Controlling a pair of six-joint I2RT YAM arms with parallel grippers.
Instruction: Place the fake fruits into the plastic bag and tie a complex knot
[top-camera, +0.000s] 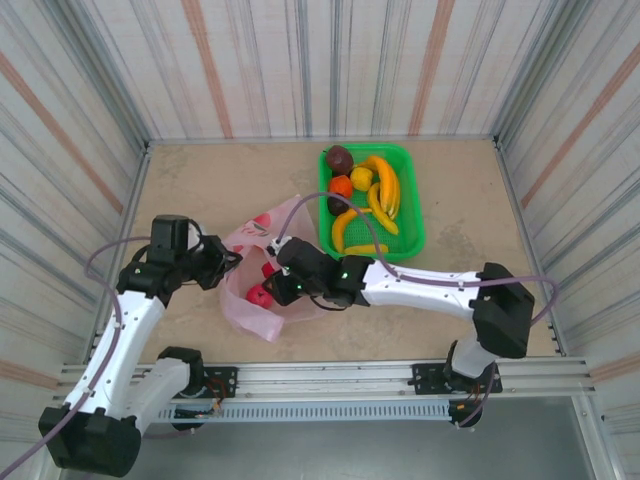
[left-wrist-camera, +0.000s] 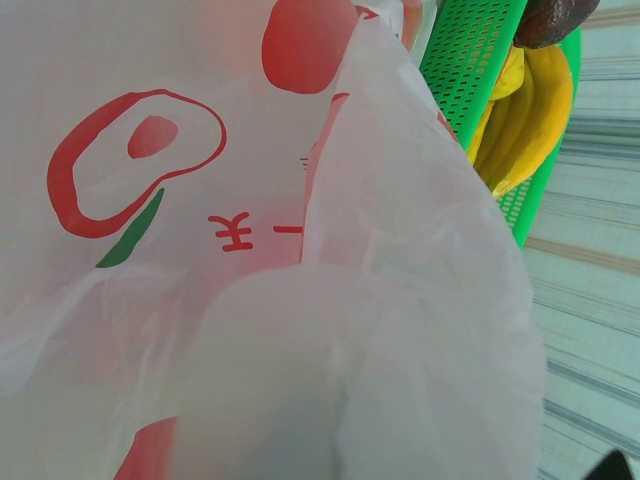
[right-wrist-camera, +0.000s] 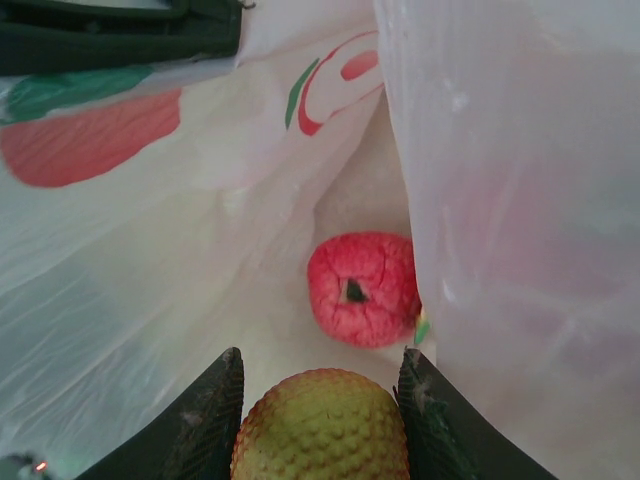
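L claw (top-camera: 218, 266) pinched shut on bag (top-camera: 252, 236) rim. R claw (right-wrist-camera: 320, 362) inside bag mouth, gripping bumpy yellow-green fruit (right-wrist-camera: 320, 430) above red fruit (right-wrist-camera: 362, 290). Risks: thin film snags R claw on exit; rim slips, mouth collapses. Bananas (top-camera: 385, 195) etc. in basket (top-camera: 415, 212).

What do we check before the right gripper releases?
1. Right gripper shut on the bumpy yellow-green fruit: ok.
2. Fruit inside the pink plastic bag, walls on both sides: ok.
3. Left gripper shut on the bag's edge, mouth held open: ok.
4. Landing spot beside the red fruit free: ok.
5. Bag resting flat enough not to spill: cannot tell.
6. Bananas waiting in the green mesh basket: ok.
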